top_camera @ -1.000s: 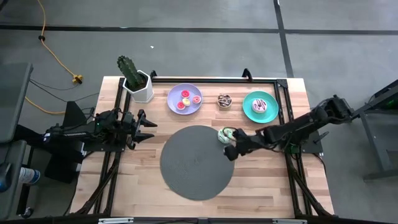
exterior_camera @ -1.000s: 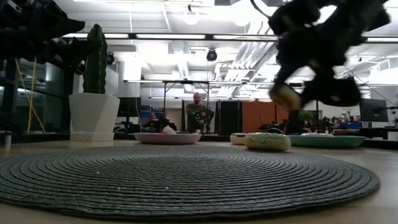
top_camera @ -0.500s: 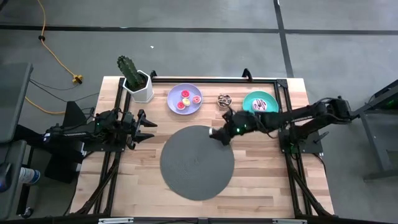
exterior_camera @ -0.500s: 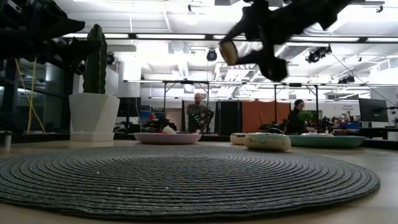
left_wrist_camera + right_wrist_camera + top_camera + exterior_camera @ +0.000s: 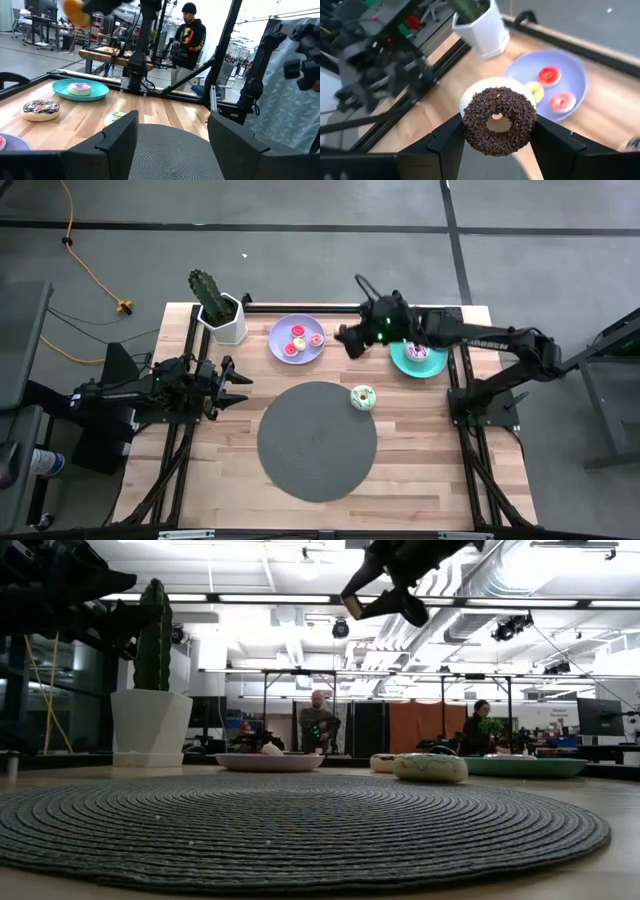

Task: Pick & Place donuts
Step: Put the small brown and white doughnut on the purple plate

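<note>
Table [image 5: 420, 470]: a pale wooden top is seen in the middle of the high view, framed by dark rails.
Mat [image 5: 317, 441]: a big dark grey round mat is laid at the lower centre of the table.
Left arm: it is parked at the left edge of the high view; the left gripper [image 5: 238, 381] is held over bare wood left of the mat, its fingers spread apart with nothing between them.
Right arm: it is stretched from the right side across the upper part of the table; the right gripper [image 5: 349, 340] is raised in the air between the two plates, and its fingers are closed on the chocolate donut [image 5: 499, 121].
Chocolate donut: it is pinched upright, with its brown sprinkled face and centre hole turned to the right wrist camera.
Cactus pot [image 5: 229, 319]: a white pot with a green cactus is stood at the table's upper left.
Lavender plate [image 5: 297, 339]: it is placed right of the pot and four small donuts [image 5: 300, 338], two red, one pink and one yellowish, are lying on it.
Teal plate [image 5: 418, 352]: it is set at the upper right, with a pink-and-white donut [image 5: 417, 351] on it.
Green donut [image 5: 364, 397]: it is lying at the mat's upper right rim.
Dark sprinkled donut [image 5: 41, 109]: it is resting on bare wood, near the teal plate.
</note>
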Controlling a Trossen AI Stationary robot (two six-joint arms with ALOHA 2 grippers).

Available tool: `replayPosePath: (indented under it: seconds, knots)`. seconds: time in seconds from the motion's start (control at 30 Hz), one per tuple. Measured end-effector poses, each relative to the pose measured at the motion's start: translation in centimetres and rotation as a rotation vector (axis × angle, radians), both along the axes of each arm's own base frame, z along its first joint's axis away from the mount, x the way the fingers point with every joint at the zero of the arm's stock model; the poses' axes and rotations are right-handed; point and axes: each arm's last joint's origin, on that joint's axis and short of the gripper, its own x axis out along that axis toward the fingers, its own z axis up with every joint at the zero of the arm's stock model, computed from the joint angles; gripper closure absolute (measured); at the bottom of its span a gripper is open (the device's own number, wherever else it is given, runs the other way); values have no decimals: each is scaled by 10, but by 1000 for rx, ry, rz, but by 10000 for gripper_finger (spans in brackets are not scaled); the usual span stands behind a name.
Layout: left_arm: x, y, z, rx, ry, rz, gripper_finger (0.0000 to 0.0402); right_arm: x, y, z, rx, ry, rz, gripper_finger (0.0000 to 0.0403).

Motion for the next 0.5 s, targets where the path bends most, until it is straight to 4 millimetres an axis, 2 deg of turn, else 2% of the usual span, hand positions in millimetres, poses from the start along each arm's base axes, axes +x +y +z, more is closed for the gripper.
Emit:
replayPosePath:
  seconds: [0.2, 0.5]
  knots:
    - [0, 0, 0, 0, 0, 0, 172, 22, -40, 9, -14, 3, 14, 202]
    - [0, 0, 0, 0, 0, 0, 172, 86, -92, -6, -14, 116, 103, 205]
